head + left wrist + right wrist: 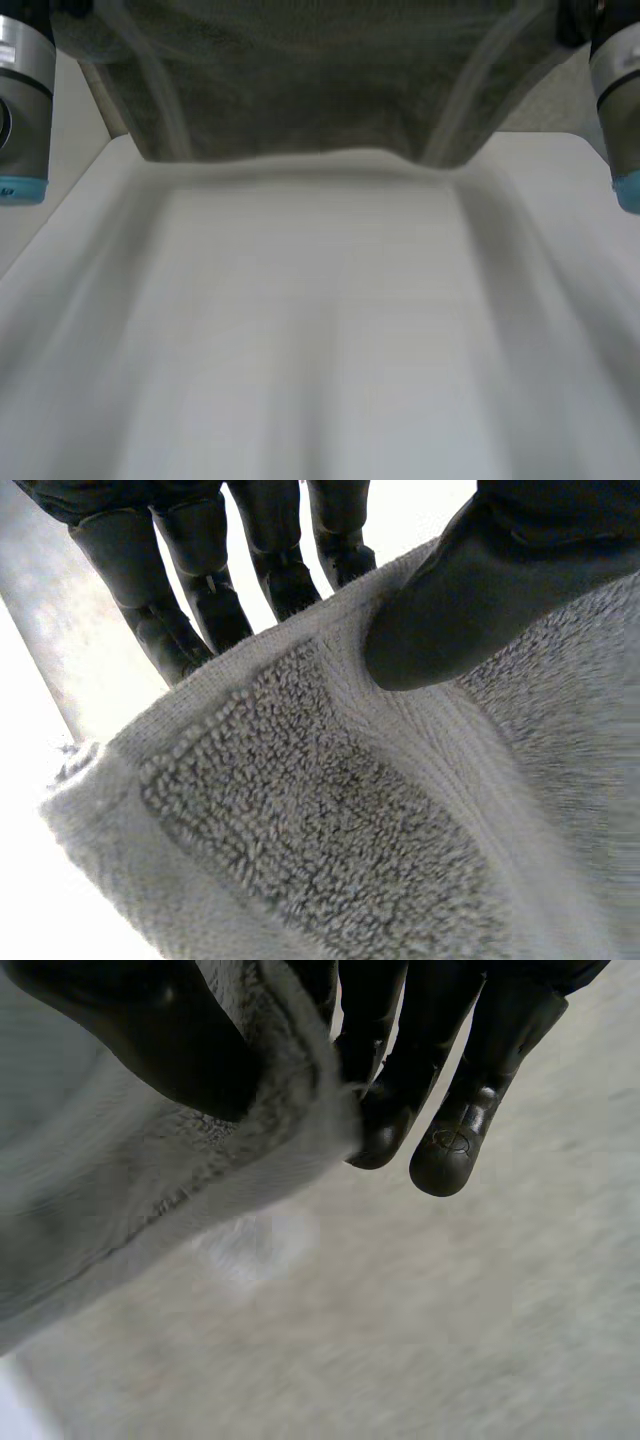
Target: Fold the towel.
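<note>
Towel [320, 90] is hanging spread out across the 12 o'clock side of the head view, running from about 10 to 2. It's grey terry with a couple of pale bands going down it. The bottom hem hangs roughly level over the far part of the white table [320, 330], but honestly I can't tell if the hem touches the table or floats just above it. The left arm [20, 100] sits at 9-10 o'clock and the right arm [620, 110] at 2-3 o'clock, one on each side of the cloth.

In the left wrist view, the left hand [480, 590] has the towel [330, 820] pinched. Its thumb presses down on the woven band near the edge, and its fingers [190, 590] run straight behind the cloth on the other side. One corner of the towel juts out just past the grip.

The right wrist view is much the same. The right hand [180, 1040] has its thumb clamped over an edge of the towel [150, 1190], squeezing it against the fingers [470, 1110]. The cloth trails away from the palm, and I can't tell whether that's a corner.
</note>
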Action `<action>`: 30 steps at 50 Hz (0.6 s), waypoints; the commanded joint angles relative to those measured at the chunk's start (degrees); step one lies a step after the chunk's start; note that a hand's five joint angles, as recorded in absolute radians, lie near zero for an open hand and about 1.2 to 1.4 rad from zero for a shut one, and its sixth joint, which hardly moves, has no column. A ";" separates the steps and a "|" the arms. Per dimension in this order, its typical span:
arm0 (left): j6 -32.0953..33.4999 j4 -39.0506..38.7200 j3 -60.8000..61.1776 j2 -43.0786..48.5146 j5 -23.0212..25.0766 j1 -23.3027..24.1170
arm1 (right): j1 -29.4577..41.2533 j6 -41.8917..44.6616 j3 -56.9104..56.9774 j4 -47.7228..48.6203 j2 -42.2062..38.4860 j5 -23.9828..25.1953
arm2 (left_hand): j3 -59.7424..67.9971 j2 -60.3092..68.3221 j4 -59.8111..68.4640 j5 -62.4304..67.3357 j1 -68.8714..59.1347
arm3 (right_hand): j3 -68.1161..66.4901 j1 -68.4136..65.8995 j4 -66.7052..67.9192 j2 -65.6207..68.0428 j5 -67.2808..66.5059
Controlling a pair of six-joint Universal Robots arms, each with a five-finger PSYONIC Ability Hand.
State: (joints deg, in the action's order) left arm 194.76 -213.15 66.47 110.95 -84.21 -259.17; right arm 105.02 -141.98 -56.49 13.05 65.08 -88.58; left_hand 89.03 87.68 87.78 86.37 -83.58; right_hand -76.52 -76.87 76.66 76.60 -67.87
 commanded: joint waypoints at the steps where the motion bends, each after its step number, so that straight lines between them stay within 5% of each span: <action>1: 0.97 7.39 9.61 0.76 7.19 -0.02 | -0.52 0.91 -4.75 -14.27 -2.41 5.34 | -9.03 -7.68 -7.78 -16.37 3.58 | -3.48 -3.13 3.34 3.40 -2.13; 10: 1.94 7.48 24.32 1.46 11.79 -0.81 | -0.52 2.41 -16.28 -14.10 -2.86 6.84 | -9.03 -7.68 -7.78 -16.37 3.58 | -3.48 -3.13 3.34 3.40 -2.13; 21: 14.60 7.66 39.70 0.15 12.49 -3.10 | -0.78 2.59 -28.76 -11.55 -2.68 6.67 | -9.03 -7.68 -7.78 -16.37 3.58 | -3.48 -3.13 3.34 3.40 -2.13; 30: 18.82 8.97 47.77 -13.62 12.49 -5.72 | -6.66 2.50 -38.51 -14.71 19.25 7.28 | -9.03 -7.68 -7.78 -16.37 3.58 | -3.48 -3.13 3.34 3.40 -2.13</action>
State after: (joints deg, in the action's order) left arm 212.13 -205.19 109.67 106.68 -71.75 -262.72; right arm 102.36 -139.33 -89.78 0.49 70.17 -82.03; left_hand 89.12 87.69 87.78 86.80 -83.59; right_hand -76.52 -77.15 76.66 76.60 -68.03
